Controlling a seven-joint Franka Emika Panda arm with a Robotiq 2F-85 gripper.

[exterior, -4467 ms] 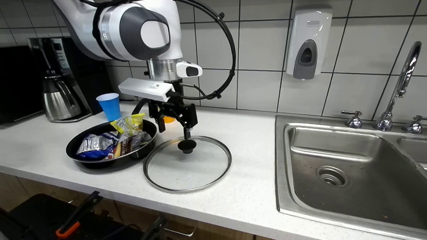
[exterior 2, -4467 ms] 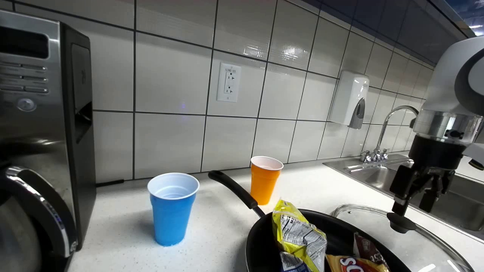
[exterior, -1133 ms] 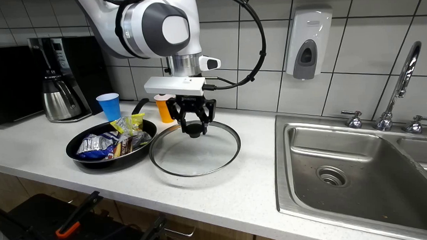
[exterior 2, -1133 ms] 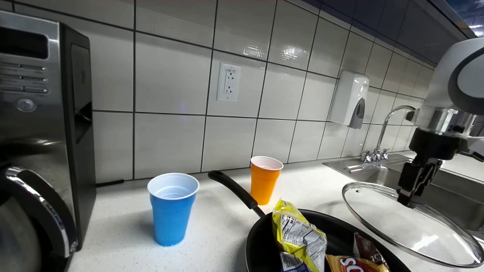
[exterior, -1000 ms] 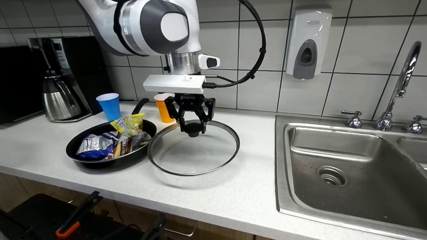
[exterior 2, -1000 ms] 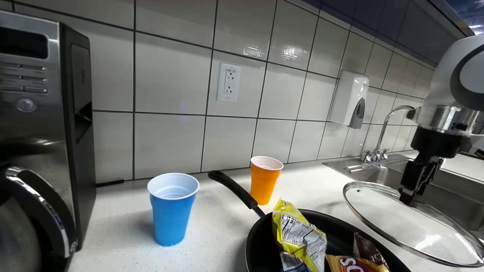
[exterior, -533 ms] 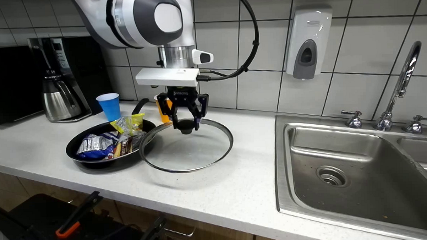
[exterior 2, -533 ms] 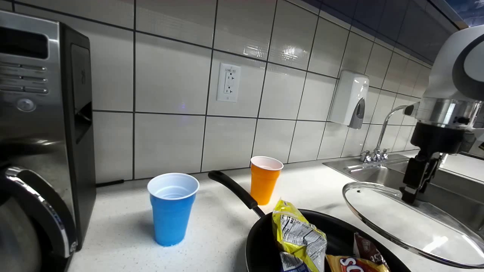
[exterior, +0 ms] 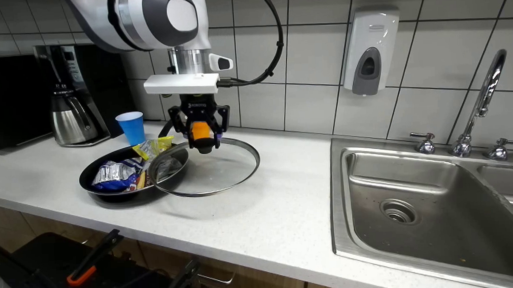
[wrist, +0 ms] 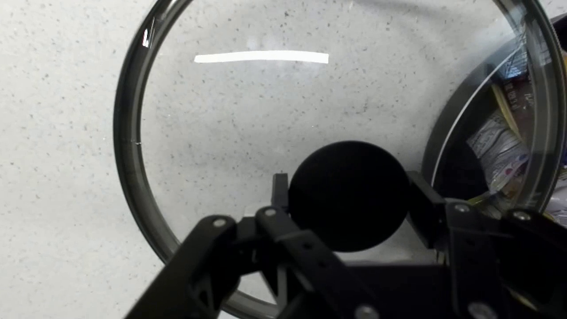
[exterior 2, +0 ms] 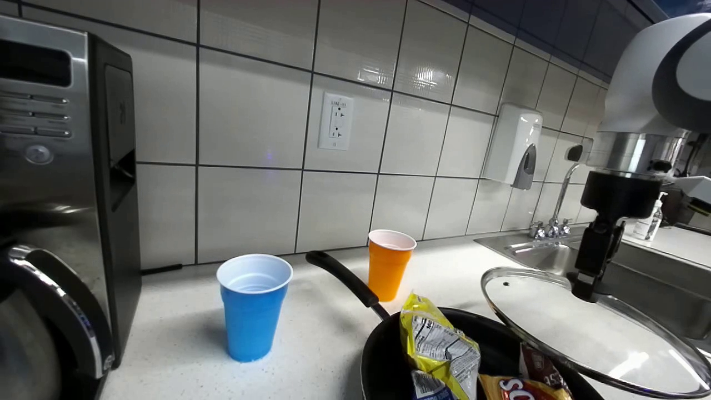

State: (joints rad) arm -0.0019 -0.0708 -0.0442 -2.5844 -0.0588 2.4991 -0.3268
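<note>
My gripper (exterior: 204, 145) is shut on the black knob (wrist: 350, 199) of a round glass lid (exterior: 227, 172), one finger on each side of the knob. The lid hangs above the counter, a little tilted. It also shows in an exterior view (exterior 2: 600, 339). Its edge overlaps the near side of a black frying pan (exterior: 128, 199), seen through the glass in the wrist view. The pan holds several snack packets, among them a yellow one (exterior 2: 439, 344) and a blue one (exterior: 117, 176). An orange cup (exterior 2: 389, 272) stands behind the gripper, partly hidden in an exterior view.
A blue cup (exterior 2: 255, 311) stands behind the pan. The pan handle (exterior 2: 341, 278) points toward the tiled wall. A coffee maker with a steel carafe (exterior: 72, 118) stands at the far end. A steel sink (exterior: 394, 190) and faucet (exterior: 485, 97) are set in the counter. A soap dispenser (exterior: 370, 50) hangs above.
Earlier the lid lay on the counter with the gripper open at its knob. Then the gripper shut on the knob and raised the lid. Since then it has moved toward the pan and higher.
</note>
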